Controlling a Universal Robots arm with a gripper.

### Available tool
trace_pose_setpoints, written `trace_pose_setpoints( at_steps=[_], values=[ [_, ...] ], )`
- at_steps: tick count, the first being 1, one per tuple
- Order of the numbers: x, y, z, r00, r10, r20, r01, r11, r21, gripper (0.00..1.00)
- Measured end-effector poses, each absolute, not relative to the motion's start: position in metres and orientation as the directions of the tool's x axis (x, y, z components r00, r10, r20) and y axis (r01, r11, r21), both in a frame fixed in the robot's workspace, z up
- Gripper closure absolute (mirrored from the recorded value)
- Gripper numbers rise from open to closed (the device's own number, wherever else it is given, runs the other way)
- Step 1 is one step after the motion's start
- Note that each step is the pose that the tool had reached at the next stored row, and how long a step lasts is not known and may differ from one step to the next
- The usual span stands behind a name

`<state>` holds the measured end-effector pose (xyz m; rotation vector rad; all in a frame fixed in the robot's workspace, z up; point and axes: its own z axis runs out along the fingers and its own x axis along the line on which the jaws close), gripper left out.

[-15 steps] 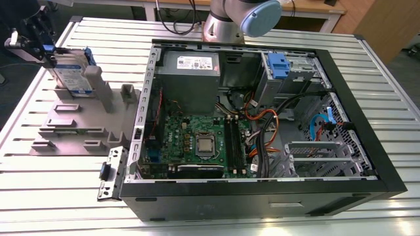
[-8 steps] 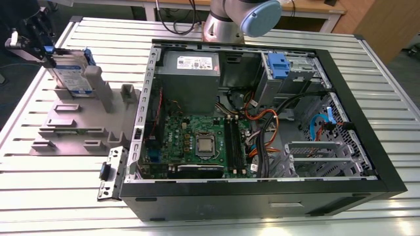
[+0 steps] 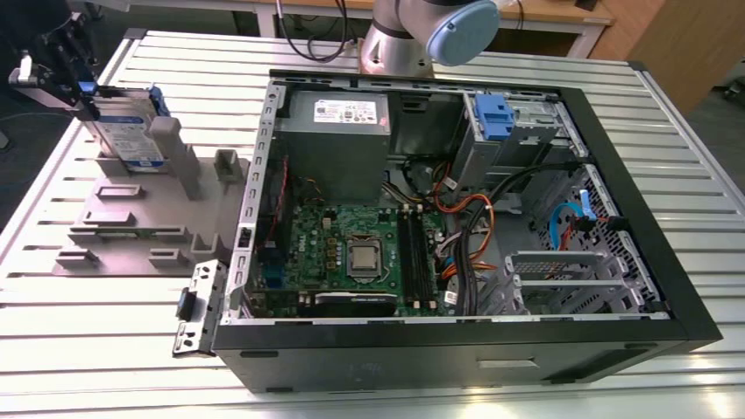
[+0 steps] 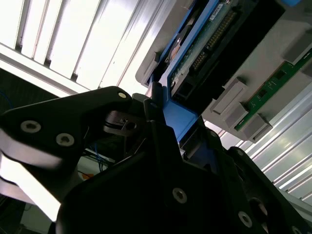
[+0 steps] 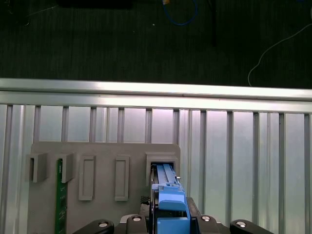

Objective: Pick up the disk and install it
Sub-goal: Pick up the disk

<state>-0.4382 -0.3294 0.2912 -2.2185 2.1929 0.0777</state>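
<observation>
Disk (image 3: 126, 133) stood upright on edge in end slot of grey holder (image 3: 140, 236), at exterior view's left. Flat silver metal body, white-and-blue label face showing in exterior view. Blue plastic rail frame ran along its edges. Second wrist view showed green circuit-board underside. Top edge clamped between fingers of tool (image 5: 170, 209).

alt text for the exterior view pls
An open computer case lies on a slatted metal table, its motherboard and cables exposed. At the exterior view's left, the disk stands upright in a grey holder, with the arm's tool at its top end.
</observation>
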Motion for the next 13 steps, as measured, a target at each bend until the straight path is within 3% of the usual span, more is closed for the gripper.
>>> trace_pose_setpoints(
  at_steps=[13],
  values=[
    [-0.4382, -0.3294, 0.2970, 0.011, -0.999, -0.050, -1.000, -0.012, 0.020, 0.63]
  ],
)
